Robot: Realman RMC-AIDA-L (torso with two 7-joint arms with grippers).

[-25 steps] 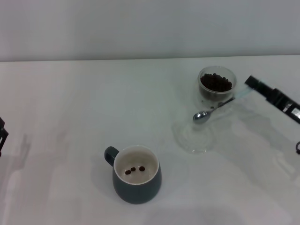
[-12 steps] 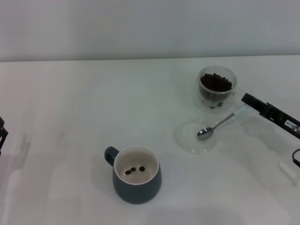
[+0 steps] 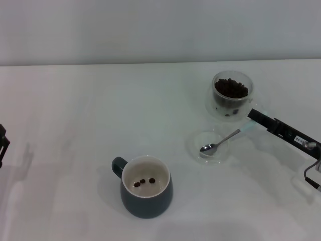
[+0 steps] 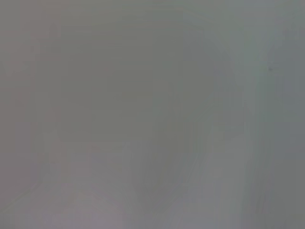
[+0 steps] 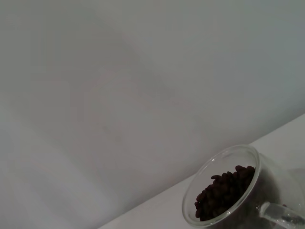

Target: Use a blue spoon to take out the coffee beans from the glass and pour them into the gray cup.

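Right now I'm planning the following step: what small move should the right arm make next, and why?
Probably release the blue spoon: its bowl lies empty in the shallow glass dish, with the right end effector at its handle. A few coffee beans already lie in the gray cup.

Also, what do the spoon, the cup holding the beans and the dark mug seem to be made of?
The blue spoon: bowl and neck look like polished metal, since they shine; the pale handle is probably plastic or enamel. The glass: clear glass, apparently double-walled, because the coffee beans show through its side. The gray cup: likely glazed ceramic, with a dark slate outside and a smooth cream inside.
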